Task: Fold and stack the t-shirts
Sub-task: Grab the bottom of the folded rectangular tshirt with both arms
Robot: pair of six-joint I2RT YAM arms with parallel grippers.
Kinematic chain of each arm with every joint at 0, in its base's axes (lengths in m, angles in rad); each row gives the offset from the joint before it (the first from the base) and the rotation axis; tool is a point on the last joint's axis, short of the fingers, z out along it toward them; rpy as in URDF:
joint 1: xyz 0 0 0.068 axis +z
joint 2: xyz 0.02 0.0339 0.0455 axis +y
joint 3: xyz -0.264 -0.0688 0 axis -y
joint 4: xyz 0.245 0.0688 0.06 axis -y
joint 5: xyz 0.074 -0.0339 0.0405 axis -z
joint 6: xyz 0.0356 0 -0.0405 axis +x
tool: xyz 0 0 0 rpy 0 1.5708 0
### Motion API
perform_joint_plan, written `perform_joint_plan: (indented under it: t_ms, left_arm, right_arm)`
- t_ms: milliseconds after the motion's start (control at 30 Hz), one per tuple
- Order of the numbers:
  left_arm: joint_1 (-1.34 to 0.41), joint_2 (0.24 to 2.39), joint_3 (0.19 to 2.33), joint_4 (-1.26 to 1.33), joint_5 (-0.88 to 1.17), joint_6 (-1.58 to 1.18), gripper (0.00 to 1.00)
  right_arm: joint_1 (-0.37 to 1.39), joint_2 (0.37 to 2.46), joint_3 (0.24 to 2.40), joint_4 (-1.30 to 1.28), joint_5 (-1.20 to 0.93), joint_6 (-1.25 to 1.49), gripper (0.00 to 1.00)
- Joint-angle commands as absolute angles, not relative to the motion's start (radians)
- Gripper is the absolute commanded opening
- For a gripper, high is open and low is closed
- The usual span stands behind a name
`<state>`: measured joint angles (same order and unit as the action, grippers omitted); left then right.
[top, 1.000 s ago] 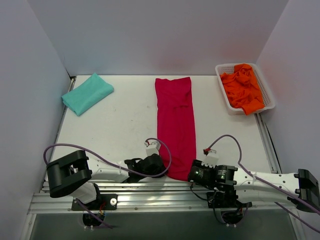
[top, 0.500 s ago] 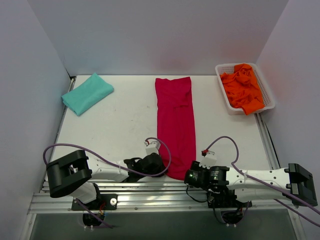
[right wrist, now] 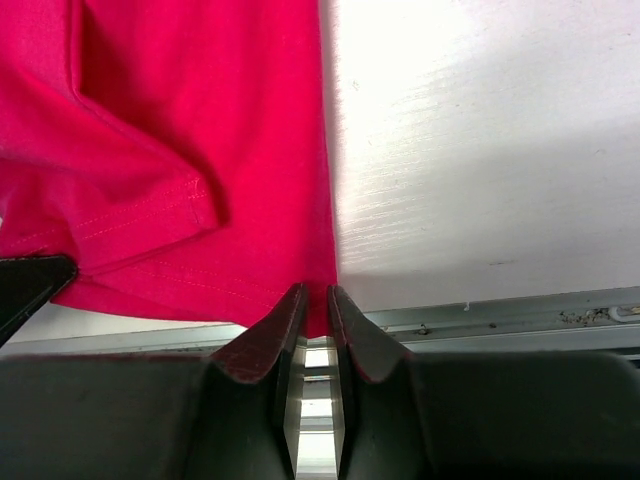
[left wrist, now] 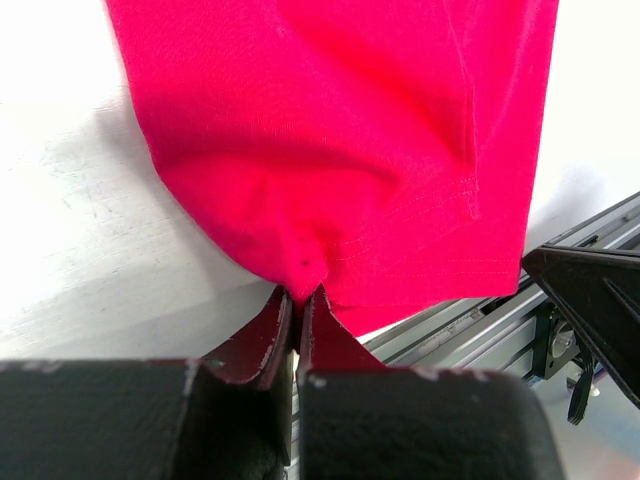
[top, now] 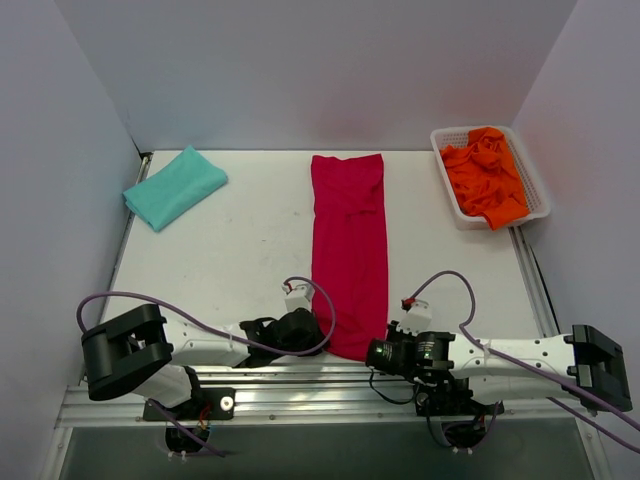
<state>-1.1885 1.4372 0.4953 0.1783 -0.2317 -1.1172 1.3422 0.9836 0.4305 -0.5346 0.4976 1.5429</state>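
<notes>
The left gripper (left wrist: 297, 297) is squeezed tight on one near corner of the red t-shirt (left wrist: 340, 150). The right gripper (right wrist: 317, 300) is almost closed and is at the other near corner. The shirt lies flat in a long strip, stretching away in front of both grippers.

No text, label, brand mark, number or sign can be read on anything in the three views
</notes>
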Motion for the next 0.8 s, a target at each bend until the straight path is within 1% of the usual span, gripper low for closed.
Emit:
perform_joint_plan:
  t_ms: [0,67,133,167,267,400,500,533,600,633,700,767]
  left_arm:
    - [-1.181,1.417,0.483,0.126,-0.261,-1.1,0.02]
    - [-1.181,1.419,0.482,0.126,-0.261,-1.1,0.02]
    - [-1.183,1.42,0.479,0.132,-0.261,-1.101,0.02]
    - [-1.183,1.422,0.477,0.135,-0.259,-1.103,0.02]
    - [-1.183,1.425,0.468,0.15,-0.259,-1.106,0.02]
    - [-1.183,1.42,0.465,0.152,-0.259,-1.109,0.02]
    - [-1.183,1.405,0.459,0.146,-0.261,-1.111,0.02]
    - [-1.183,1.401,0.457,0.144,-0.261,-1.111,0.02]
    - [-1.183,1.385,0.453,0.138,-0.262,-1.109,0.02]
    - [-1.183,1.378,0.451,0.137,-0.262,-1.109,0.02]
    - [-1.183,1.356,0.446,0.121,-0.27,-1.108,0.02]
    - [-1.183,1.321,0.449,0.077,-0.273,-1.106,0.02]
  right_arm:
    - [1.338,1.006,0.469,-0.555,0.538,1.531,0.1]
    - [1.338,1.018,0.471,-0.546,0.528,1.516,0.16]
    - [1.338,1.034,0.48,-0.554,0.522,1.511,0.27]
    - [1.338,1.043,0.482,-0.555,0.52,1.508,0.3]
    - [1.338,1.054,0.48,-0.52,0.512,1.494,0.33]
    - [1.336,1.103,0.469,-0.479,0.491,1.485,0.33]
    - [1.336,1.111,0.46,-0.462,0.482,1.483,0.24]
    - [1.336,1.109,0.456,-0.456,0.48,1.483,0.19]
    - [1.335,1.104,0.44,-0.44,0.472,1.486,0.16]
    - [1.336,1.103,0.436,-0.437,0.472,1.488,0.08]
    - [1.336,1.097,0.43,-0.445,0.471,1.499,0.0]
    - [1.339,1.077,0.433,-0.463,0.477,1.5,0.0]
